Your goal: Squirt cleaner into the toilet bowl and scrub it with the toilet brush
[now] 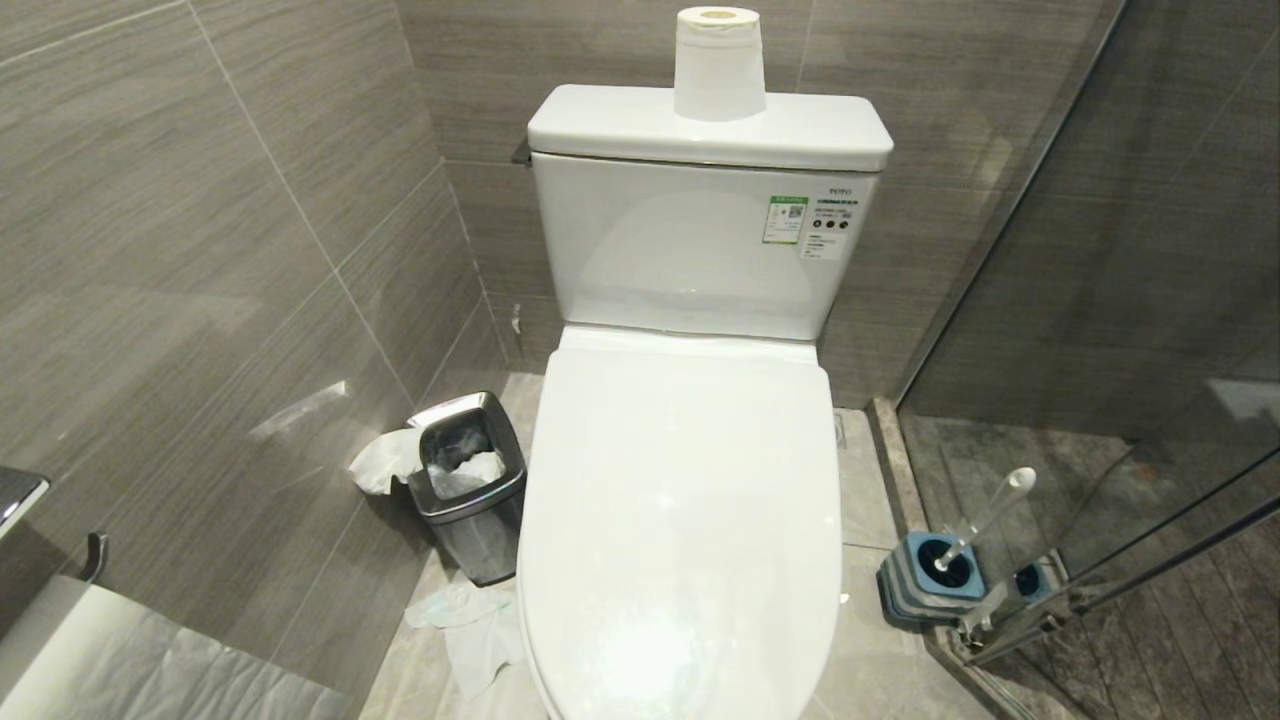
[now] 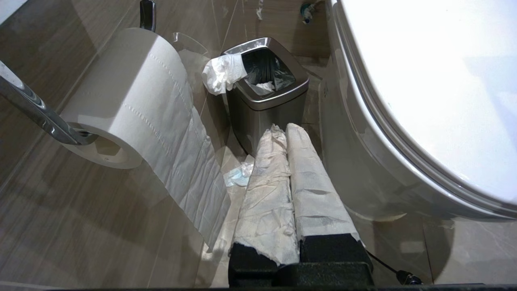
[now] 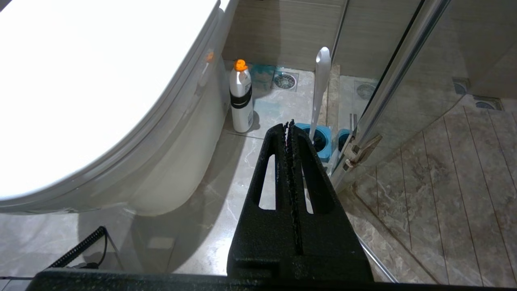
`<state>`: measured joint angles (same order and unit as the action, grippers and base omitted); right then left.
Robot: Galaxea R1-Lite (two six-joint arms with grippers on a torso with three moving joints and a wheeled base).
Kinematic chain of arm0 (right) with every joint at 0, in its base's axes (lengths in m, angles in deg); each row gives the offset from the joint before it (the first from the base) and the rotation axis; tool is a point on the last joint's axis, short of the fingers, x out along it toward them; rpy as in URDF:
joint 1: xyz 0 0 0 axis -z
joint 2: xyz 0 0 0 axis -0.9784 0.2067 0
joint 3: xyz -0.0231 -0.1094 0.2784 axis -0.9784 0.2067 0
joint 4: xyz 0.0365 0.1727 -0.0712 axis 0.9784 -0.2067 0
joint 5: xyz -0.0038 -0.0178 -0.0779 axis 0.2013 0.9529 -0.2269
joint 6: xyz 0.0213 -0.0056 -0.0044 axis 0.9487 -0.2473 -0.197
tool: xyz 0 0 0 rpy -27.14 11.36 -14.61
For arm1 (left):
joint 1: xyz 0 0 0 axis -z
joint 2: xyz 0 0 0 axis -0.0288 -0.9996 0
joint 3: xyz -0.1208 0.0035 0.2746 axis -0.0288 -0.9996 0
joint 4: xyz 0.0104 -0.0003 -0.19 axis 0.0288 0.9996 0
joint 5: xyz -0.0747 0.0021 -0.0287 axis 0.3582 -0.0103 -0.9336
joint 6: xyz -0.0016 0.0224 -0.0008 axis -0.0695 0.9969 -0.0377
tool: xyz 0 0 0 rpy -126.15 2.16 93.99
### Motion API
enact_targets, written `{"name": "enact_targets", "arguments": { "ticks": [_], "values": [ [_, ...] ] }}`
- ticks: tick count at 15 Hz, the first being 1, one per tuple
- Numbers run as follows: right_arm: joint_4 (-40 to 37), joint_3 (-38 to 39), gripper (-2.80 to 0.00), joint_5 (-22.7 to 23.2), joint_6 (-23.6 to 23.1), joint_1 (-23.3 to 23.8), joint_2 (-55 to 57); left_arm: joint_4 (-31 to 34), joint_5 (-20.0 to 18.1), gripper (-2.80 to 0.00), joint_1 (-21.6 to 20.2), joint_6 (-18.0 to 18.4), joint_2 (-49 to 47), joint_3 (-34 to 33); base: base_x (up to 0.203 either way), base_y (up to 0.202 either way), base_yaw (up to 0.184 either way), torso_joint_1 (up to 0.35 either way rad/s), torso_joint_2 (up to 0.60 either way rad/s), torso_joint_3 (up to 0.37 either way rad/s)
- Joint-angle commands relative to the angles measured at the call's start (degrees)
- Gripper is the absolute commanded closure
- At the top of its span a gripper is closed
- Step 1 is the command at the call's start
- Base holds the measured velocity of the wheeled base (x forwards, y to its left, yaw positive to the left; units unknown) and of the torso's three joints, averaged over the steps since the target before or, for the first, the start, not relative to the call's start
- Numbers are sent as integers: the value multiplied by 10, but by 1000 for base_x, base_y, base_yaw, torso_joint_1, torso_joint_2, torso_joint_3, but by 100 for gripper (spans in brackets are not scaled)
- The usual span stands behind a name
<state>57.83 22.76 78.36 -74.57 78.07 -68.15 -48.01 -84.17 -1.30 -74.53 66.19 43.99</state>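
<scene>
The white toilet has its lid (image 1: pixel 680 500) down, so the inside of the toilet bowl is hidden; only its outer side (image 3: pixel 181 161) shows. The toilet brush (image 1: pixel 985 515) stands in its blue-and-grey holder (image 1: pixel 930 575) on the floor to the toilet's right, against the glass door. A white cleaner bottle (image 3: pixel 241 97) with an orange cap stands beside the toilet's base. My right gripper (image 3: pixel 288 123) is shut and empty, short of the brush holder (image 3: pixel 321 139). My left gripper (image 2: pixel 282 128), its fingers wrapped in white paper, is shut and empty between the toilet and the hanging paper roll. Neither arm appears in the head view.
A steel waste bin (image 1: pixel 470 500) with tissue hanging out stands left of the toilet, with crumpled tissue (image 1: pixel 470 620) on the floor before it. A paper roll (image 2: pixel 133 93) hangs on the left wall. A glass shower door (image 1: pixel 1100 400) closes the right side. A spare roll (image 1: pixel 718 65) tops the tank.
</scene>
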Motion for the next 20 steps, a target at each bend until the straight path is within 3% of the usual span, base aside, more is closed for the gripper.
{"name": "enact_targets", "arguments": {
  "ticks": [1, 20],
  "values": [
    [0, 0, 0, 1, 0, 0, 0, 0, 0, 0, 0, 0, 0, 0, 0, 0, 0, 0, 0, 0],
    [0, 0, 0, 1, 0, 0, 0, 0, 0, 0, 0, 0, 0, 0, 0, 0, 0, 0, 0, 0]
  ]
}}
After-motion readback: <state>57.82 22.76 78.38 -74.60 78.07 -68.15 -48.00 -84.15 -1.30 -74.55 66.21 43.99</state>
